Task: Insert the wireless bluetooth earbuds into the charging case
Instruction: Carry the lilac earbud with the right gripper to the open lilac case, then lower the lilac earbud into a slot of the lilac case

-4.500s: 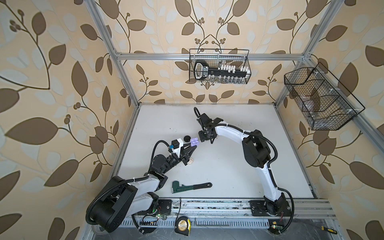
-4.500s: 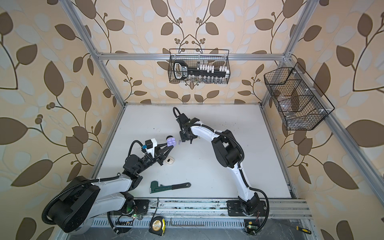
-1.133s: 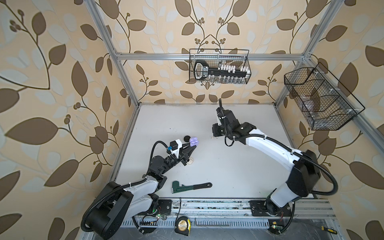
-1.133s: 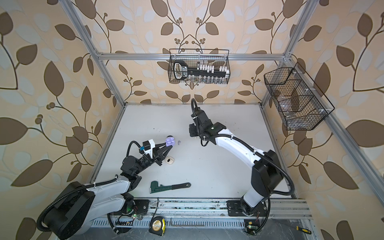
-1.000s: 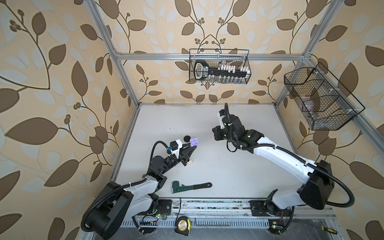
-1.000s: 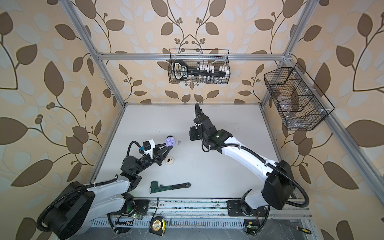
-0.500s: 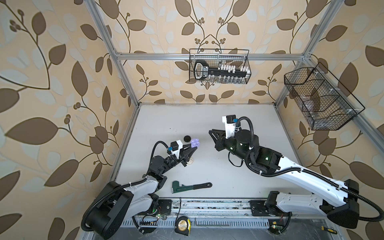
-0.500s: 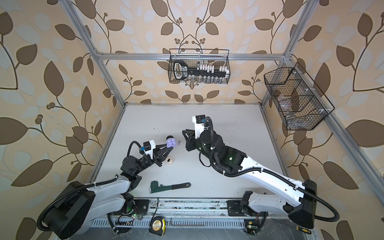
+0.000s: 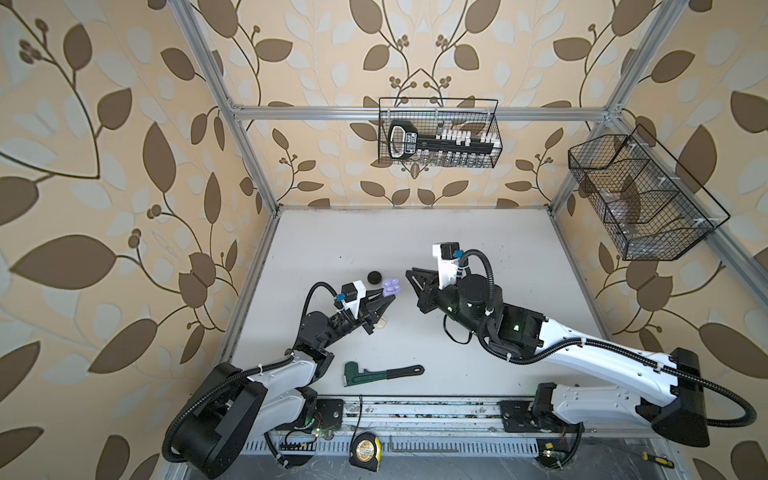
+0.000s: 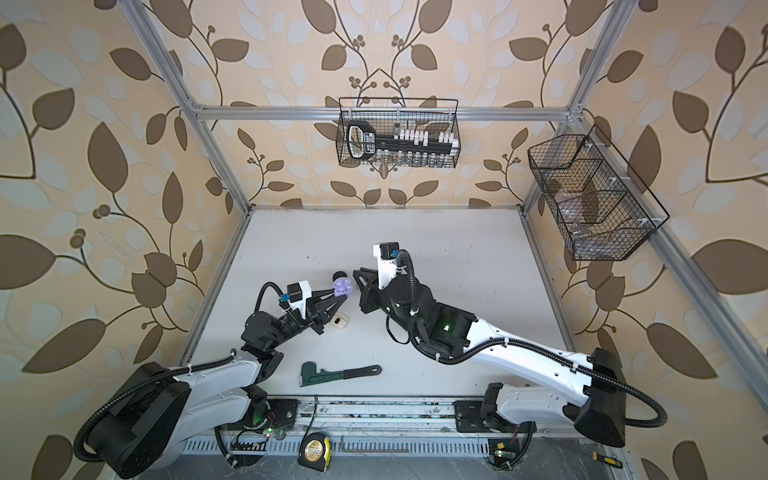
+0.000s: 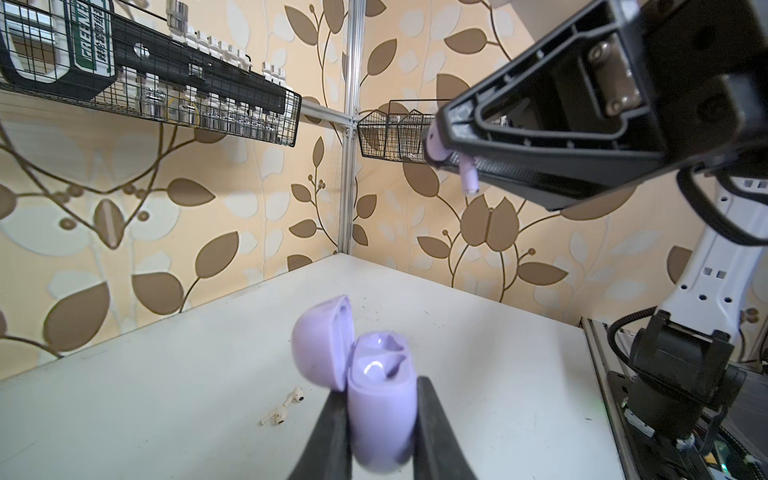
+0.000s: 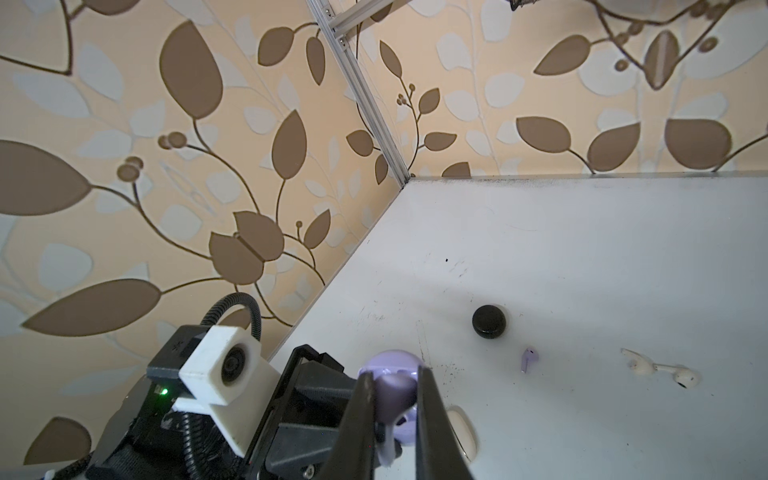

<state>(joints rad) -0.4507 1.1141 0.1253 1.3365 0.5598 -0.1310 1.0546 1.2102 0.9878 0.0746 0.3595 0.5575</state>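
Currently clamps lilac charging case [image 11: 376, 386], lid open, in left hand [image 9: 385, 296], held above table [image 9: 478, 249]. Pinches lilac earbud [image 11: 467, 176] in closed right hand [image 12: 394, 374], near case, not touching. Shows second lilac earbud [image 12: 528, 358], white earbuds [image 12: 642, 366] and black case [image 12: 489, 320] lying on table.

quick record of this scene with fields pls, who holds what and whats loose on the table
left gripper: shut on the open lilac case
right gripper: shut on a lilac earbud, close to the case, not yet in it
loose on table: second lilac earbud, two white earbuds lying close together
other cases: black case, white case, both on the table
black earbuds: none seen
clutter: green pipe wrench near the front edge
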